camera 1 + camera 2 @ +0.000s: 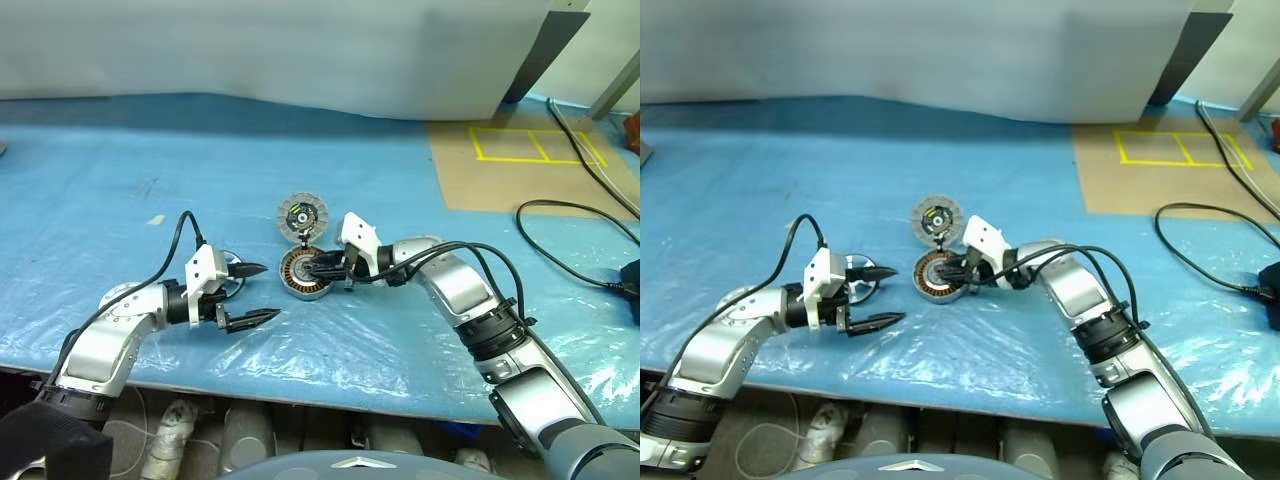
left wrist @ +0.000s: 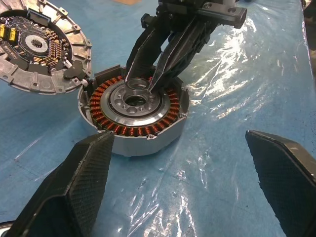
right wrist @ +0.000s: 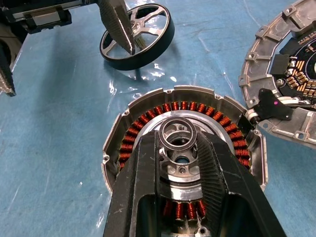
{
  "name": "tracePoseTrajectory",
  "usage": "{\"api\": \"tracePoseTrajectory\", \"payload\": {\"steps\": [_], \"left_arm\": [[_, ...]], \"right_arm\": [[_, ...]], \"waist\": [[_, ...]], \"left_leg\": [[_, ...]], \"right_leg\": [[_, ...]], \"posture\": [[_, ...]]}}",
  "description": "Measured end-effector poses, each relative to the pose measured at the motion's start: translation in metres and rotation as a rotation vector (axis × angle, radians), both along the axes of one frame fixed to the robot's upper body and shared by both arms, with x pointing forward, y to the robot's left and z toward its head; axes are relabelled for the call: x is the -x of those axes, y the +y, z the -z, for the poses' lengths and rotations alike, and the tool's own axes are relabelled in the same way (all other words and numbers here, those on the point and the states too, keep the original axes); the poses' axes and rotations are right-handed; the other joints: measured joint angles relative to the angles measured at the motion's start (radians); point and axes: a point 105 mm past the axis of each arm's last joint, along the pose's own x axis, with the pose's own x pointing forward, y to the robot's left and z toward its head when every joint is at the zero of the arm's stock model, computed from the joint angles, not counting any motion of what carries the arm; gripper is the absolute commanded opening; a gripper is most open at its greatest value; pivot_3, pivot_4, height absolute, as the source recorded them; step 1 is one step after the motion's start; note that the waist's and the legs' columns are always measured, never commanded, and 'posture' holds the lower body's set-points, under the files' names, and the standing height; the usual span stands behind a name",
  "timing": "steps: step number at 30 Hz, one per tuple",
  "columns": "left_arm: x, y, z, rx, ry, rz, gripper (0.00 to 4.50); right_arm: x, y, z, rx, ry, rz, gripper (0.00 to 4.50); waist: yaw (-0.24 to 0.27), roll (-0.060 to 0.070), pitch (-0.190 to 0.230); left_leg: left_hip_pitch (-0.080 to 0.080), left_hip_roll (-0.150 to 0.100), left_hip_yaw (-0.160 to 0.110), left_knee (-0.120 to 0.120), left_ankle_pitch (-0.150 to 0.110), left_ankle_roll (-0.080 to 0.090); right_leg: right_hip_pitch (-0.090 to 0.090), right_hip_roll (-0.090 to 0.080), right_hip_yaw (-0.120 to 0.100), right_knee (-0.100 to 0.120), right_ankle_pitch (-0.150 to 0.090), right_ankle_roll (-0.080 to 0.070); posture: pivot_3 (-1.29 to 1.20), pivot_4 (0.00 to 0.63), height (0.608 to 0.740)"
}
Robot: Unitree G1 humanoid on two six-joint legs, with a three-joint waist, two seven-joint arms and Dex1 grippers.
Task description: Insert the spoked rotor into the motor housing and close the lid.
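The motor housing (image 1: 304,275) sits near the middle of the blue-covered tabletop (image 1: 120,180), its lid (image 1: 302,215) swung open and propped at a slant at the far side, joined at the housing's edge with its circuit face up. The right gripper (image 3: 178,138) reaches in from the right, its 2 fingers (image 3: 140,187) nearly together and pinching a small silver ring (image 3: 178,134) directly over the housing's central hub, inside the circle of copper windings. The left gripper (image 1: 262,293) hangs just left of the housing, fingers spread wide and holding nothing. The spoked rotor (image 3: 137,35) lies on the tabletop beside the left gripper's far finger, clear of the housing. Open blue surface stretches to the left and behind; the near table edge runs close under both arms, and black cables (image 1: 570,215) lie off to the right.
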Motion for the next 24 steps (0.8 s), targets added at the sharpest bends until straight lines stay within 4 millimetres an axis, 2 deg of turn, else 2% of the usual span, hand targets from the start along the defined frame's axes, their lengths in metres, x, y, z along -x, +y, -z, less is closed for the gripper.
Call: {"api": "tracePoseTrajectory", "payload": {"steps": [6, 24], "left_arm": [[-0.0018, 0.0016, 0.0026, 0.005, 0.007, -0.016, 4.50], [-0.0061, 0.0027, 0.0065, 0.024, 0.019, -0.033, 4.50]], "right_arm": [[-0.0066, -0.0030, 0.0039, 0.028, -0.017, 0.015, 0.67], [-0.0043, -0.0017, 0.0054, 0.057, -0.052, -0.029, 0.67]], "waist": [[0.000, 0.000, 0.000], [0.000, 0.000, 0.000]], "left_leg": [[0.000, 0.000, 0.000, 0.000, 0.000, 0.000], [0.000, 0.000, 0.000, 0.001, 0.000, 0.000]], "right_leg": [[0.000, 0.000, 0.000, 0.000, 0.000, 0.000], [0.000, 0.000, 0.000, 0.001, 0.000, 0.000]], "posture": [[0.00, 0.150, 0.740], [0.00, 0.150, 0.740]]}}
